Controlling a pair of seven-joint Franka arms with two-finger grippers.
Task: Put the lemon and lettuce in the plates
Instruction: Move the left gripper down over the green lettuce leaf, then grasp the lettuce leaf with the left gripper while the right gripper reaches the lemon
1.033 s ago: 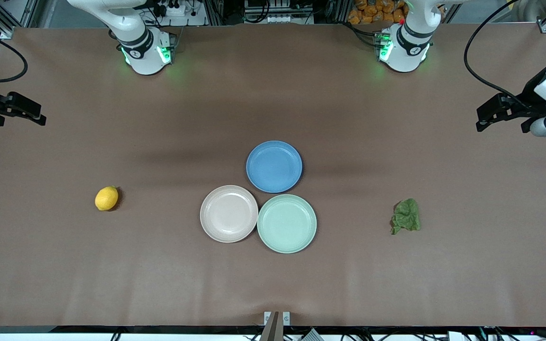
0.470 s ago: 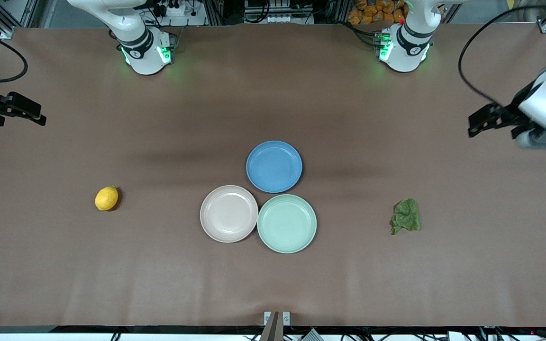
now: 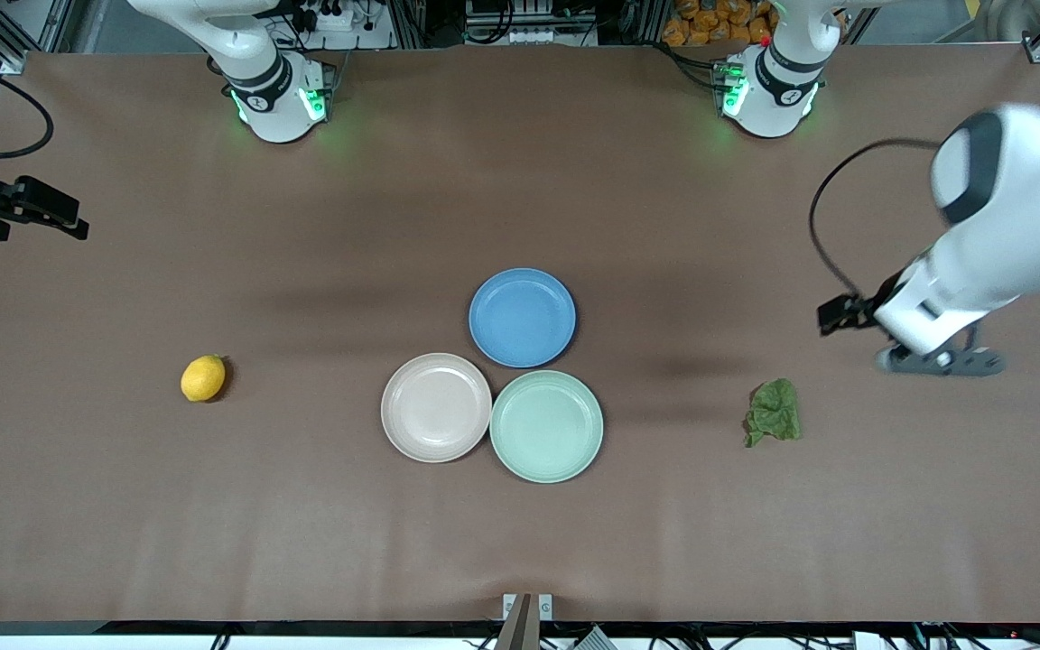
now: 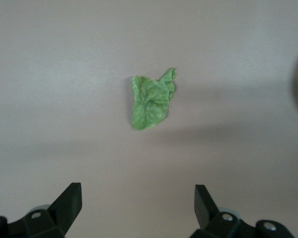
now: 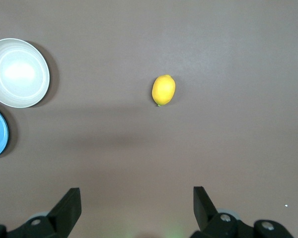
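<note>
Robotics lab, staged test bench. Wide table under plain brown cloth (image 3: 520, 181), two white robot arm bases with green status lights (image 3: 281, 99) bolted along one edge, loose black cables (image 3: 23, 117), aluminium frame rails (image 3: 1039, 45) at the corners, power strips and wiring (image 3: 330, 18) just off the table by the bases. No household furniture.

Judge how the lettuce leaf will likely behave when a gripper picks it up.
The lettuce looks thin and crumpled, so it will probably flop and fold when pinched. It lies nearly flat on the table, so the fingers may scrape the surface. It seems very light.
</note>
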